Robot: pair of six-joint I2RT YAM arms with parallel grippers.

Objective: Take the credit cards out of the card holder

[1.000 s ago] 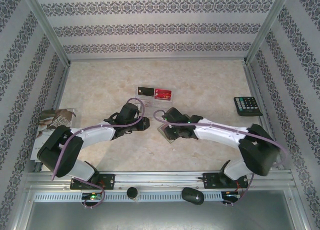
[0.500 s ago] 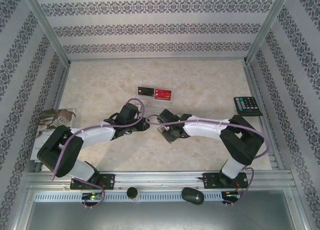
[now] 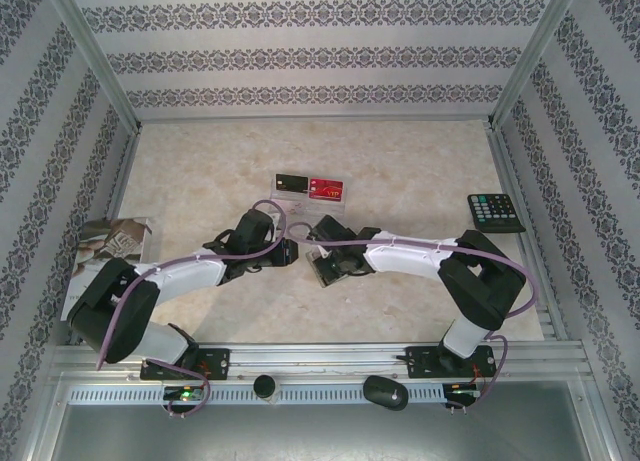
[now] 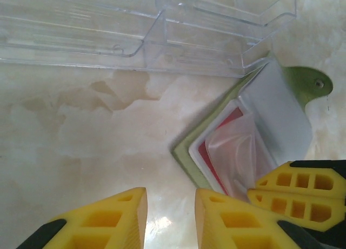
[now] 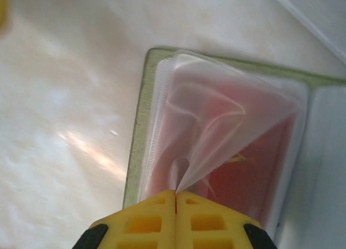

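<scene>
One pale, marbled table (image 3: 420,161) carried everything shown. Two arms reached inward over its middle, the left arm (image 3: 180,273) from the near-left corner and the right arm (image 3: 420,256) from the near-right corner.

A printed booklet (image 3: 100,251) lay at the left edge, and a black calculator (image 3: 495,213) lay at the right edge. A clear plastic tray (image 4: 135,27) sat at the middle of the table, slightly toward the far edge. A black card (image 3: 290,184) and a red card (image 3: 326,189) lay side by side at the tray.

The card holder (image 4: 186,157) lay open just near of the tray, between the two wrists. Its olive cover faced down and its pale grey inside faced up. A second red card (image 5: 254,168) showed through the clear pockets inside the holder.

The left gripper (image 4: 170,216) hung over bare table just beside the holder's corner. Its yellow fingers were apart, with nothing between them. The right gripper (image 5: 175,197) had its fingertips pressed together on a translucent sleeve (image 5: 216,125) of the holder, which bowed up from the pinch.
</scene>
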